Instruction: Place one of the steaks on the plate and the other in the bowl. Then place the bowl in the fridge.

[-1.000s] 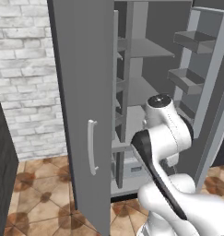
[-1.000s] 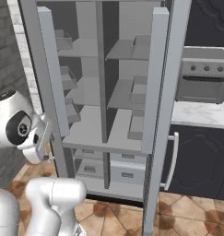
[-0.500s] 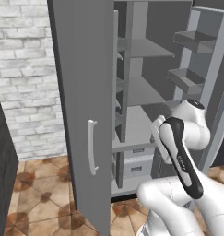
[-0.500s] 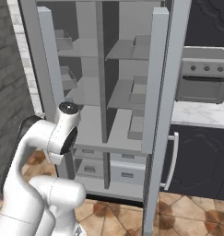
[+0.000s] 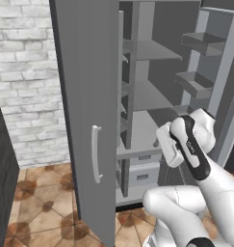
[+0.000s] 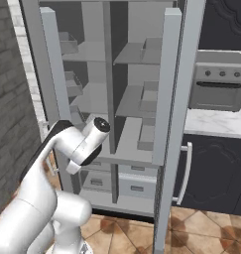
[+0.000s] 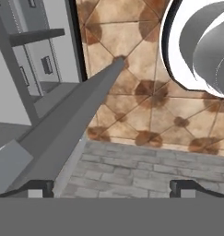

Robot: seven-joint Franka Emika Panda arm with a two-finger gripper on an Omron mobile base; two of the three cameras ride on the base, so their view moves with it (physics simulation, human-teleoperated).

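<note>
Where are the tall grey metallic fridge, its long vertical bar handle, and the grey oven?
Tall grey metallic fridge [image 6: 142,104]: right base view, on an interior shelf.
Long vertical bar handle [image 5: 95,154]: left base view, mid-bar on the open door.
Grey oven [image 6: 216,89]: right base view, on its front face.

Fridge [image 5: 84,96] is flat grey all over, shelves too. White brick wall [image 5: 27,72] beside it, floor [image 5: 36,207] is tan tile with brown blotches. Oven [image 6: 218,89] is grey, cabinets [image 6: 216,168] below nearly black.
</note>
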